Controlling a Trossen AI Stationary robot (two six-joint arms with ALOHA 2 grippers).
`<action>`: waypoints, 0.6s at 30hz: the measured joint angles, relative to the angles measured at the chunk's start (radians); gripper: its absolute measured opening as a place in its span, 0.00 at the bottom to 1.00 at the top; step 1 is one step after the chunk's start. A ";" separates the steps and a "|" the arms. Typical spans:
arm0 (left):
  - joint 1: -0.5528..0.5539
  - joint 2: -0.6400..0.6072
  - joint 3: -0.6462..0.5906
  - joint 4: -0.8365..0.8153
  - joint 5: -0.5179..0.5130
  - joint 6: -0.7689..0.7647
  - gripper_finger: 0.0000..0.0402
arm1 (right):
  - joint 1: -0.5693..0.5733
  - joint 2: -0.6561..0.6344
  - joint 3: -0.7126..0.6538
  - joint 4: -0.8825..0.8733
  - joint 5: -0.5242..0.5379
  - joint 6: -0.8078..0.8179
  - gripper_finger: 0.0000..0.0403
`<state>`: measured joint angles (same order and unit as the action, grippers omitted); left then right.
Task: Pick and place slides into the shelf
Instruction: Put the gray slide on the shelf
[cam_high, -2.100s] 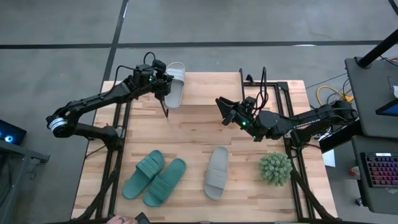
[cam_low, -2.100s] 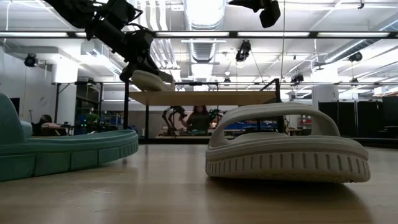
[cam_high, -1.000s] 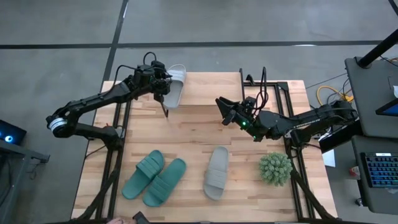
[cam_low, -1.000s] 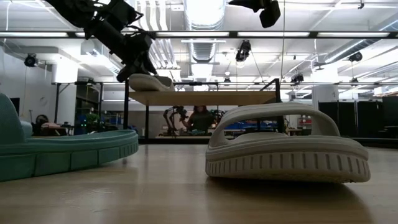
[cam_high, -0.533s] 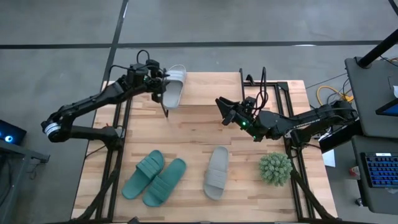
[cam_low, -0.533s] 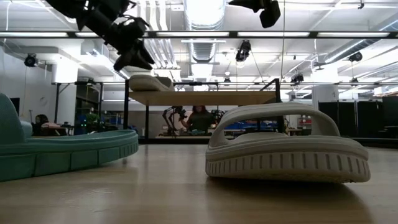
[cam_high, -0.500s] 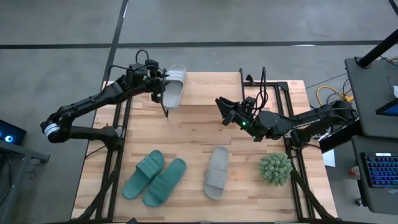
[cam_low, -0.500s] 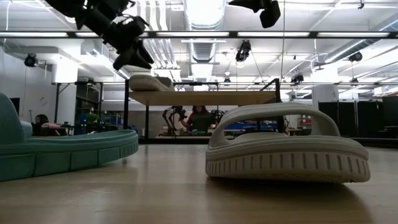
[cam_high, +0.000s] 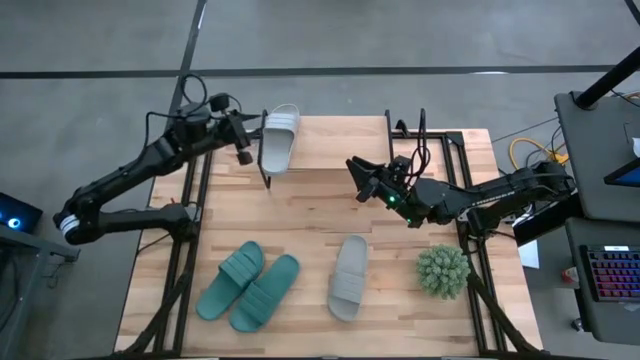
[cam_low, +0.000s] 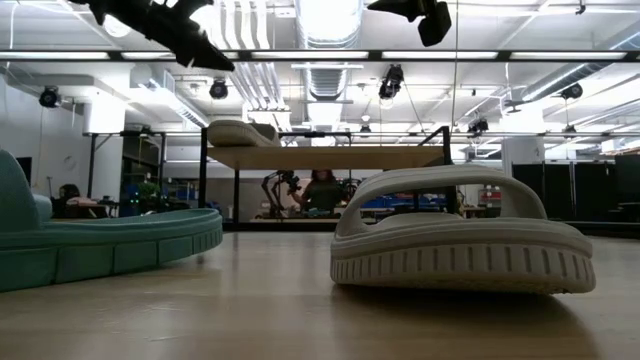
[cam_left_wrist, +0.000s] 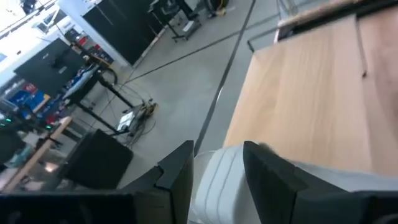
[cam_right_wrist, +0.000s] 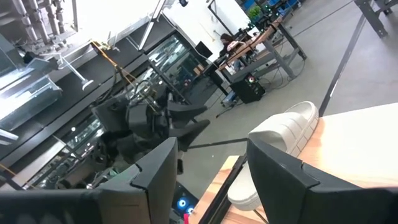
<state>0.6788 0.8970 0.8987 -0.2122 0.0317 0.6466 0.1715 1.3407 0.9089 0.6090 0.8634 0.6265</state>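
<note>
The left end effector (cam_high: 241, 140) is hovering off the left end of the shelf (cam_high: 330, 142), fingers apart and carrying nothing. Half a second earlier it was sitting right against the pale grey-white slide (cam_high: 280, 139) at that end of the shelf top; now it has backed away toward the counter's (cam_high: 300, 230) left edge, leaving a clear gap. In the low view that slide (cam_low: 240, 134) is resting flat on the shelf, with the arm raised up and off to the side. The release appears to be done, so one slide seems to be placed.

The right end effector (cam_high: 356, 173) is waiting above the middle of the counter, just in front of the shelf, fingers spread and empty, unchanged over the last two seconds.

Three slides are still lying on the counter: the second pale slide (cam_high: 347, 291) near the front centre, and the teal green pair (cam_high: 248, 285) side by side at the front left. A spiky green plant ball (cam_high: 442, 271) is sitting at the front right, apart from them. The next pick is likely one of these.
</note>
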 joint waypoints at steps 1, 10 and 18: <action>0.000 -0.006 -0.001 -0.003 0.013 -0.022 0.31 | 0.000 0.000 0.000 0.000 -0.003 0.000 0.46; -0.009 -0.037 -0.003 -0.016 0.061 -0.162 0.31 | 0.000 0.000 0.000 -0.001 -0.007 0.000 0.46; -0.057 -0.061 -0.006 -0.016 0.108 -0.287 0.31 | 0.000 0.000 0.000 0.000 -0.036 0.000 0.46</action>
<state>0.6221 0.8362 0.8928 -0.2283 0.1396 0.3594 0.1715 1.3407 0.9089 0.6086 0.8278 0.6270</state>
